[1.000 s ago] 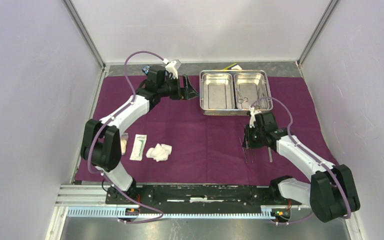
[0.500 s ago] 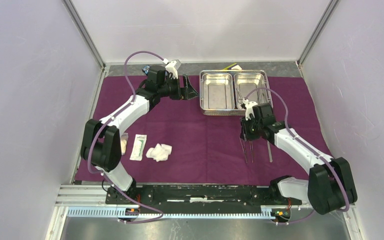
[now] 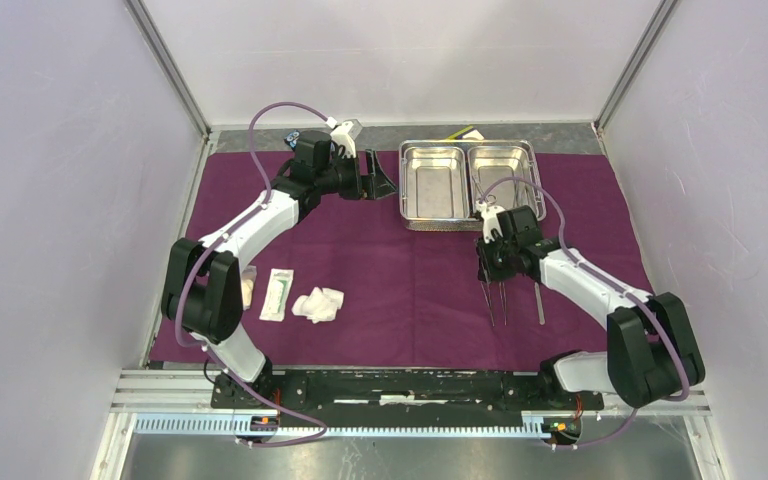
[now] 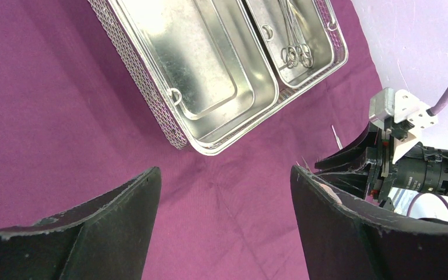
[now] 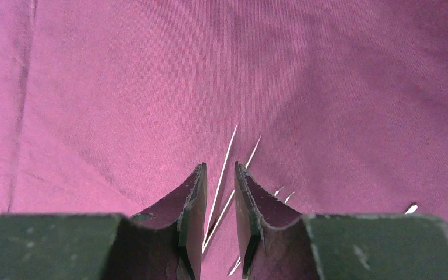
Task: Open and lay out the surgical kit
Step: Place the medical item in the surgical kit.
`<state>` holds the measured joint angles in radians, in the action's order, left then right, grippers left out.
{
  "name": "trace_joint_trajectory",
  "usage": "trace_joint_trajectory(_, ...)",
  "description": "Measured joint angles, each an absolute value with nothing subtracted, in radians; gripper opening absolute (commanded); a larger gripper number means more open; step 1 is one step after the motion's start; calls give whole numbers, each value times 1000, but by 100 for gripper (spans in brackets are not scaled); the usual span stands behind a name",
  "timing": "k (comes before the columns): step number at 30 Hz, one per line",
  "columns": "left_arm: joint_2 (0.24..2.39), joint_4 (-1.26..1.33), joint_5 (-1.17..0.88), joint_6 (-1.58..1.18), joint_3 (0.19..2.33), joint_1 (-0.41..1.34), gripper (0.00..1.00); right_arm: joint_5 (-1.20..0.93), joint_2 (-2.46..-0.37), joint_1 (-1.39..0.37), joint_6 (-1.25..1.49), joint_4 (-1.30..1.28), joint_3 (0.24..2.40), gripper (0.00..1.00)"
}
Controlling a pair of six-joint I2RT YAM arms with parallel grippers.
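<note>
The overhead view is showing the full layout. The dark-purple cloth wrap (image 3: 410,270) is lying flat, and the shiny steel tray (image 3: 466,190) is sitting at its far edge. The crumpled gauze wads (image 3: 318,304) and flat white packet (image 3: 278,294) are lying near the left arm's base.

Only the left wrist view is resolving the tray's mesh outer wall and the ring-handled clamps (image 4: 294,55) lying in its right compartment. The left gripper (image 4: 223,175) is hovering beside the tray, jaws wide apart over bare cloth.

Only the right wrist view is showing the right gripper (image 5: 219,172) with jaws narrowly apart above the woven cloth. Thin pointed tweezers (image 5: 228,154) are running through the gap; pad contact cannot be determined.
</note>
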<state>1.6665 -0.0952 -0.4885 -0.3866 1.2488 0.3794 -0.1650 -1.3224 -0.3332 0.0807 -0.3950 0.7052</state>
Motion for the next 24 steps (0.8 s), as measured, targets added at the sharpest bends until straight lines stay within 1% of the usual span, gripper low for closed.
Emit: trace_joint_trajectory(24, 1666, -95, -489, -387, 1249, 379, 88, -179, -1386, -333, 80, -375, 705, 30)
